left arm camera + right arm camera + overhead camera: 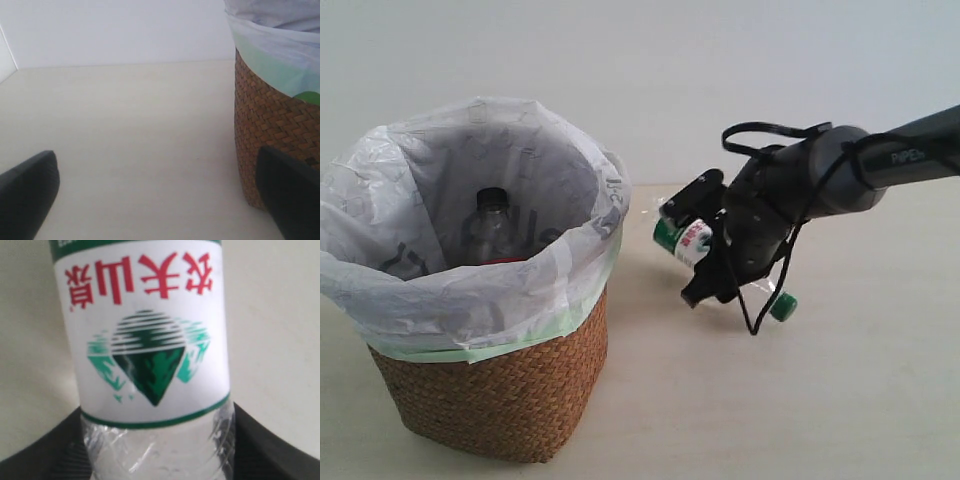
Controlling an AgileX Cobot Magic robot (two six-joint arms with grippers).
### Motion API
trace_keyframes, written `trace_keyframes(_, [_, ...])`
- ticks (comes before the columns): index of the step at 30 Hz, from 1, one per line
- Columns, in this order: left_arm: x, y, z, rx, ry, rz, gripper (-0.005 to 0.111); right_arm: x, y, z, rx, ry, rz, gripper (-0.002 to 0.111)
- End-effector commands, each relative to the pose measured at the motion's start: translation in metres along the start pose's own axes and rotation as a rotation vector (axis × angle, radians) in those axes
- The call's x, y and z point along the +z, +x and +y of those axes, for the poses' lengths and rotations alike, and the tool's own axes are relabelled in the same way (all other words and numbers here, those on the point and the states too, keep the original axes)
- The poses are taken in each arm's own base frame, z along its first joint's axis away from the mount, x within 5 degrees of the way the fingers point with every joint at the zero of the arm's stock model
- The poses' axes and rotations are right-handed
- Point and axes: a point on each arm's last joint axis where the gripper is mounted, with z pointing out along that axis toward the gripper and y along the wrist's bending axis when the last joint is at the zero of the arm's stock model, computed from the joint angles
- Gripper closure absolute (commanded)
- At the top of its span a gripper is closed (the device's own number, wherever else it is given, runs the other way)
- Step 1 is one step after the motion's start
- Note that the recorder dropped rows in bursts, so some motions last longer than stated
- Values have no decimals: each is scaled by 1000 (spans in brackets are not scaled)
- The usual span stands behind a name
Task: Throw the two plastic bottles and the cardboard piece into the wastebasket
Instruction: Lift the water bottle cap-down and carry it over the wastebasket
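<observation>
The wicker wastebasket [500, 390] with its white bag stands at the left; its woven wall [270, 125] also shows in the left wrist view. The larger bottle [492, 225] with the black cap stands inside it. My right gripper [701, 241] is shut on the slimmer green-white bottle [694, 241], held tilted to the right of the basket with its green cap [783, 306] low. That bottle's label [145, 335] fills the right wrist view, between the fingers [272, 452]. My left gripper [160, 200] is open and empty beside the basket. The cardboard piece is out of view.
Pale tabletop [820, 400] spreads around the basket and under the right arm [880, 160]. A plain white wall [670, 60] stands behind.
</observation>
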Motion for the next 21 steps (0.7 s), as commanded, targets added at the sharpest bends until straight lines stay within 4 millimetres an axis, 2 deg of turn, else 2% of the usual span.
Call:
trace_keyframes(1, [-1,-2,0,-9,6,-15,-1,-42,-6,-40,164,61,-55,108])
trace_keyframes(5, [-1,-2,0,-9,6,-15,-1,-82,-12,-59,221,81,-139,108])
trace_keyframes(10, [-1,-2,0,-9,6,-15,-1,-128,-12,-58,303,11,-408,108])
trace_keyframes(16, [-1,-2,0,-9,6,-15,-1,-164,14,-36,332,-153,-753,108])
trace_keyframes(21, [-1,-2,0,-9,6,-15,-1,-179,37,-29,408,-208,-902,108])
